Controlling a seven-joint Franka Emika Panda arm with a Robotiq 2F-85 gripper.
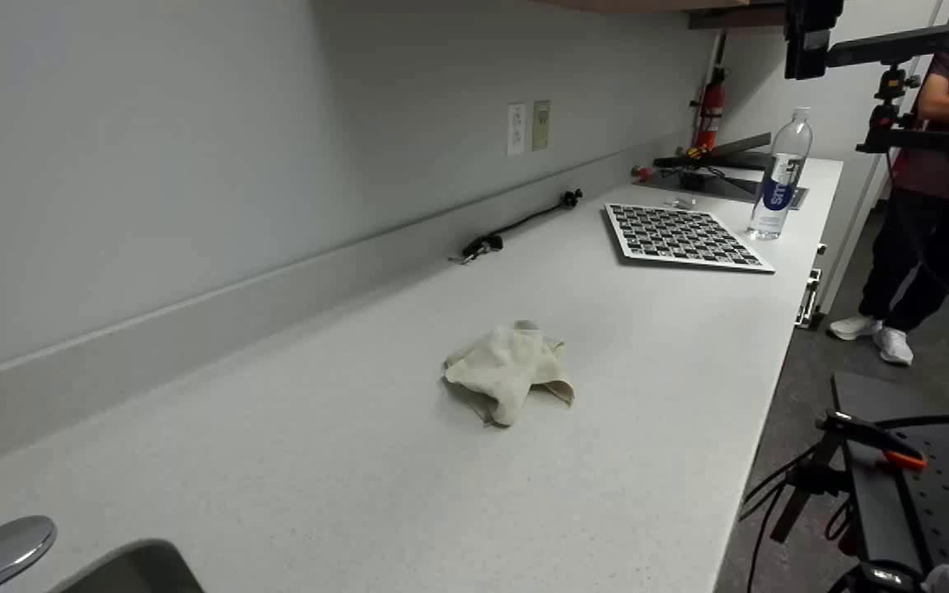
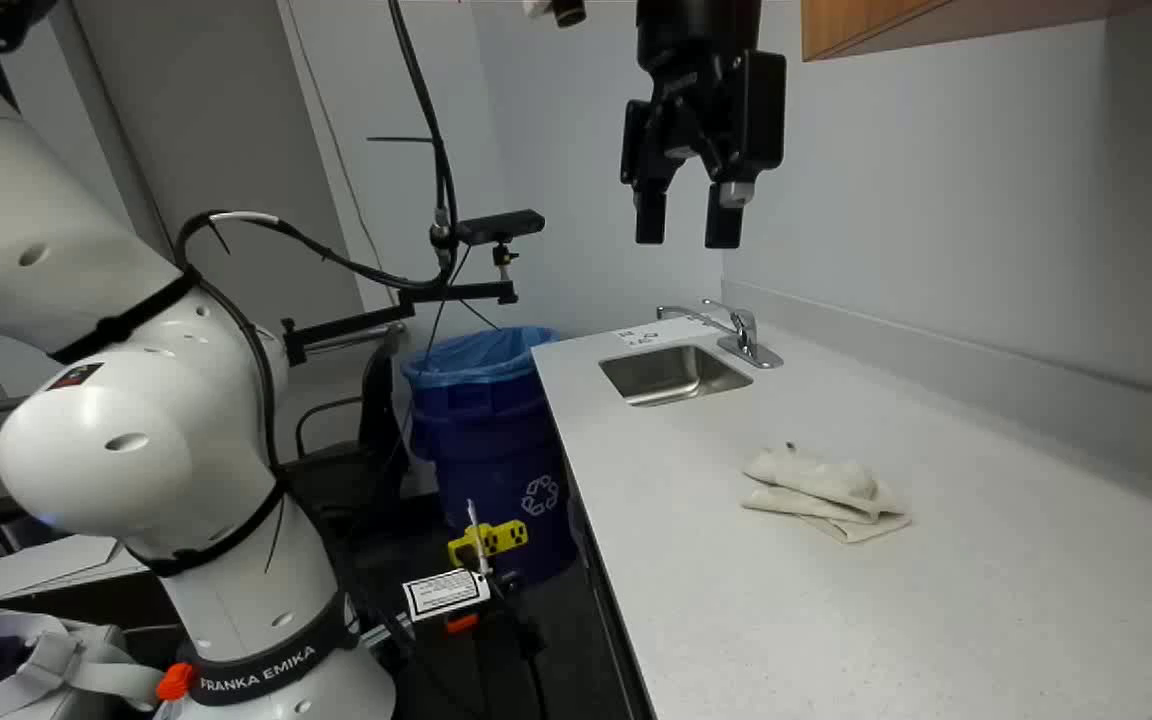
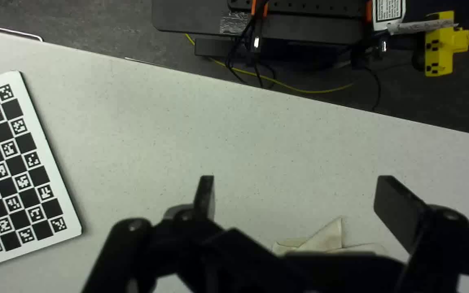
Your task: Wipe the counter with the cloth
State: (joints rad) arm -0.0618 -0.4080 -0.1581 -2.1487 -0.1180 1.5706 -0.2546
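Observation:
A cream-white cloth lies crumpled and folded on the counter in both exterior views (image 1: 507,375) (image 2: 821,490). The counter (image 1: 343,494) is long, white and speckled; it also shows in an exterior view (image 2: 986,620) and the wrist view (image 3: 259,134). My gripper (image 2: 687,230) is open and empty, pointing down, well above the counter. In the wrist view my gripper (image 3: 295,183) has its fingers wide apart. There the top of the cloth (image 3: 326,240) shows between the fingers at the bottom, and the rest is hidden behind the gripper body.
A checkered board (image 1: 680,235) and a water bottle (image 1: 778,177) stand farther along the counter. A black cable (image 1: 516,226) lies by the wall. A sink (image 2: 676,375) and faucet (image 2: 746,335) are at the opposite end. A wooden cabinet (image 2: 866,30) hangs above.

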